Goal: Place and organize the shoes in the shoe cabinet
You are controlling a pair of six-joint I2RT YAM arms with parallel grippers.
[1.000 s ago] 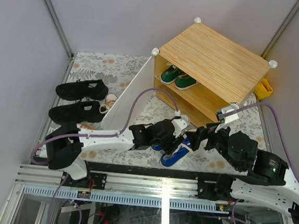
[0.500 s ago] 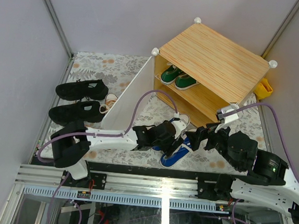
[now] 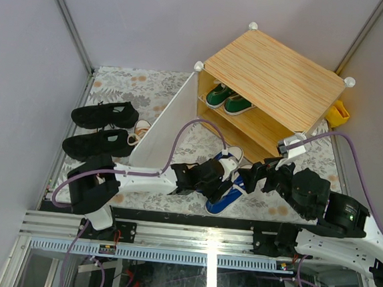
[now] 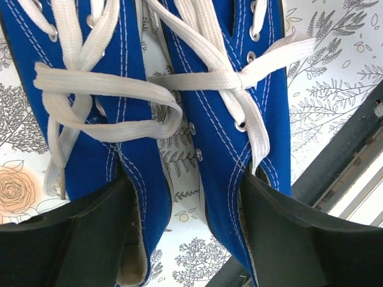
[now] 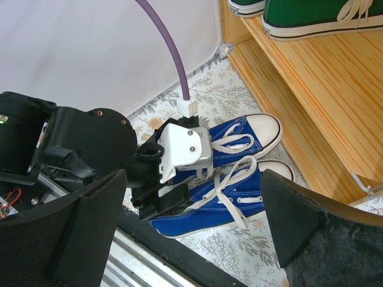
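The blue shoes [image 3: 224,199] lay at 6 o'clock of the shoe cabinet [image 3: 272,70], the left gripper [image 4: 182,203] apart astride their inner heel walls, the right gripper [image 5: 194,197] wide and empty; an uneven pinch risked letting one shoe slip.

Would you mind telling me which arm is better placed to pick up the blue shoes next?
Left, I'd say: its fingers sit spread at the heel ends of the blue shoes, while the right arm's fingers hang open off to the side, touching nothing.
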